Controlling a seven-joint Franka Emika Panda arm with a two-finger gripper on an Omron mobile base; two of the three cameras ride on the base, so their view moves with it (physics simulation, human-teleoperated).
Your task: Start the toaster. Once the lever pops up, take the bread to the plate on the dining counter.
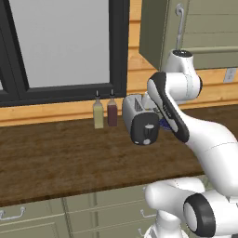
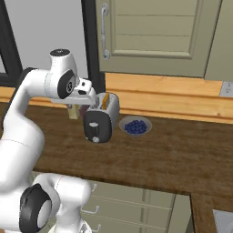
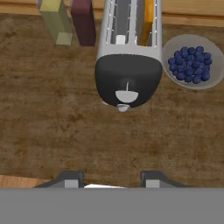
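The silver-grey toaster (image 3: 129, 43) stands on the dark wood worktop (image 3: 52, 113), its black end panel (image 3: 128, 76) facing me. On that panel the pale lever (image 3: 127, 95) sits just above the small round knob (image 3: 123, 107). The bread (image 3: 148, 22) stands on edge in the right-hand slot, and its top shows above the toaster (image 2: 102, 119) as an orange-tan bread edge (image 2: 105, 100). My gripper (image 3: 111, 179) hovers above the worktop in front of the end panel, open with nothing between its fingers; the gripper (image 2: 94, 104) is well short of the toaster. The plate and dining counter are out of view.
A grey bowl of blueberries (image 3: 190, 61) sits right beside the toaster. A yellow bottle (image 3: 57, 19) and a dark red bottle (image 3: 83, 19) stand on its other side by the window wall. Handled drawers (image 2: 118, 205) run below the worktop and wall cabinets (image 2: 150, 32) hang above.
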